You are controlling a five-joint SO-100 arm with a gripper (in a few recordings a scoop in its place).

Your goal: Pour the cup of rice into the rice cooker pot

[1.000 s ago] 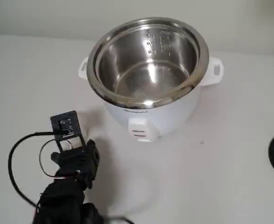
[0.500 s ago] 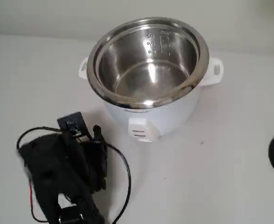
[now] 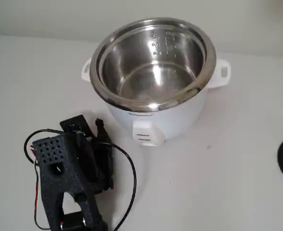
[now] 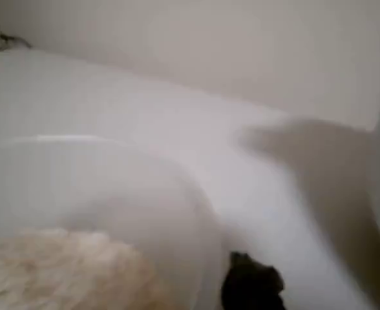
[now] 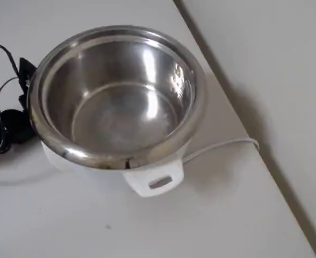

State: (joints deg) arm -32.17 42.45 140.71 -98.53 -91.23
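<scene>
Arm low at lower left of fixed view, cup of rice close under the wrist cam, pot bare.

The rice cooker pot sits in the white cooker body at upper centre of the fixed view, shiny inside w/ nothing in it (same in overhead view). Black arm is just beside the cooker, lower left. In the blurry wrist view the cup fills the lower left, rice heaped inside; probably the gripper grips it, but can't tell finger spread.
</scene>
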